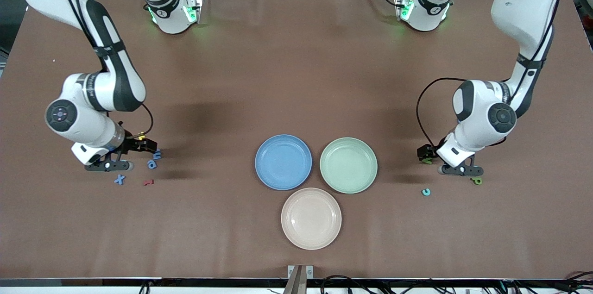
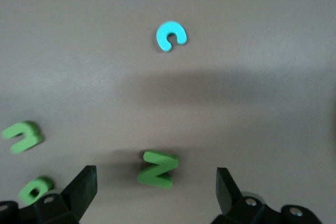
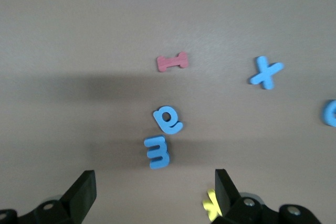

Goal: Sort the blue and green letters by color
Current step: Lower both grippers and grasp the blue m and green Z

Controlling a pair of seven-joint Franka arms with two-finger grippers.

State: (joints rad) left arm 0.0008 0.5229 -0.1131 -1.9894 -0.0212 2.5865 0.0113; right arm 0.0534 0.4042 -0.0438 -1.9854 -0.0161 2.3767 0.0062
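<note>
The left end effector (image 2: 156, 190) is held open over a green N (image 2: 157, 169); the right end effector (image 3: 155, 192) is held open over a blue E (image 3: 157, 152).

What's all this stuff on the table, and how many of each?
Plates: three, blue, green and pink, bunched mid-table, the pink nearest the front camera.
Blue letters: four near the right arm's end, among them an e, an m and an x.
Red letter: one, beside the e.
Yellow letter: one, partly hidden by the right gripper.
Green letters: three near the left arm's end, among them a Z.
Turquoise c: one, near the green letters.
Table: brown.
Right gripper: open over the m.
Left gripper: open over the Z.
</note>
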